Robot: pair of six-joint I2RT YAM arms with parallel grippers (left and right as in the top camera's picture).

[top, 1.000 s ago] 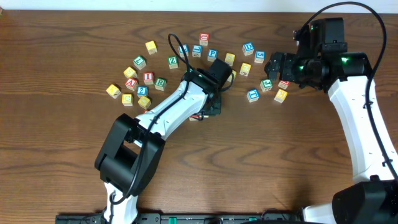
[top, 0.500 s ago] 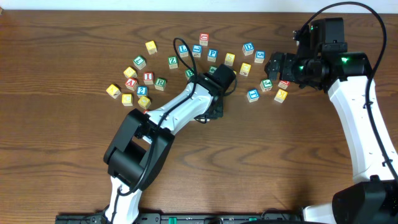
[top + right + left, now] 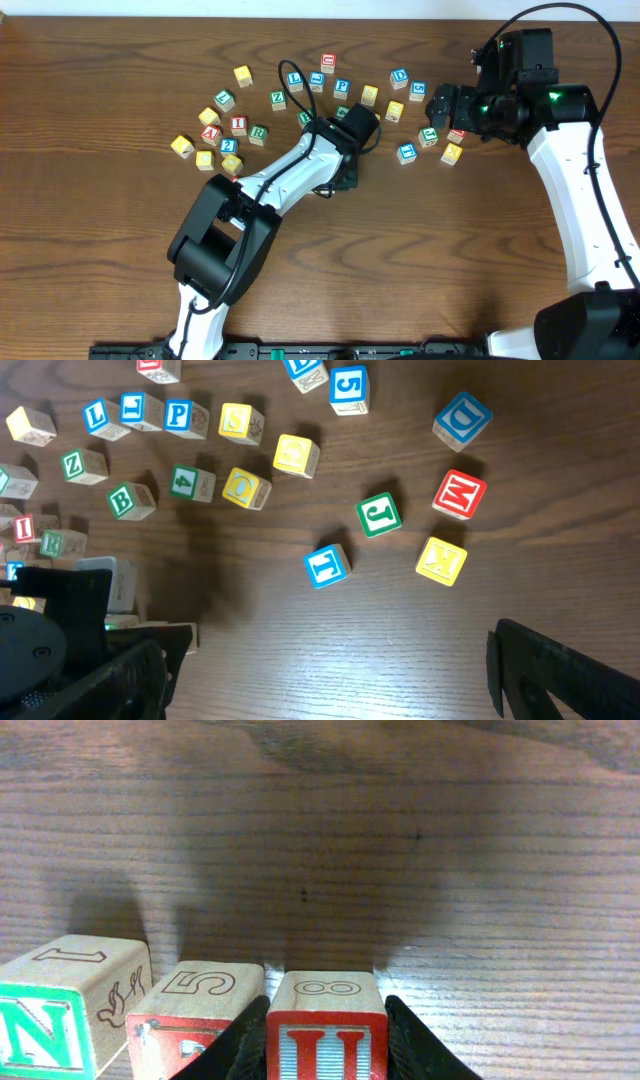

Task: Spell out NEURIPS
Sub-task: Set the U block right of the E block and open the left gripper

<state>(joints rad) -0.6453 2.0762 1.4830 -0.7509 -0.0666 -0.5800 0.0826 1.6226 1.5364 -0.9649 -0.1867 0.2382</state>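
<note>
1. Since a second ago your left arm (image 3: 290, 175) has swung. Its elbow sits further right in the overhead view and its wrist has slid a little down and right. This uncovers two green-framed blocks (image 3: 305, 118) beside it that were hidden. The right arm and the loose blocks lie as they did.
2. Your left pincer (image 3: 325, 1045) is closed narrow on the U block (image 3: 326, 1020), with one black finger (image 3: 240, 1045) against each side. The block stands on the tabletop (image 3: 450, 260) with an 8 on its side face.
3. Just left of the U block, touching or nearly so, stands a red-framed block (image 3: 195, 1005) with a 5 on its side. Its letter is cut off by the edge of the wrist view.
4. Left of that stands the green N block (image 3: 45, 1030), making a row of three. In the overhead view the left arm hides most of this row.
5. Your right pincer (image 3: 330, 660) is spread wide and holds nothing. It hangs above the loose T block (image 3: 327, 565), J block (image 3: 380, 515), M block (image 3: 460, 493) and K block (image 3: 441, 560).
6. The blue P block (image 3: 342, 88) lies in the scattered arc at the far side. The green R block (image 3: 258, 132) and red I block (image 3: 238, 124) sit side by side in the left cluster.
7. The letters on the yellow blocks are too small to read in the overhead view.
</note>
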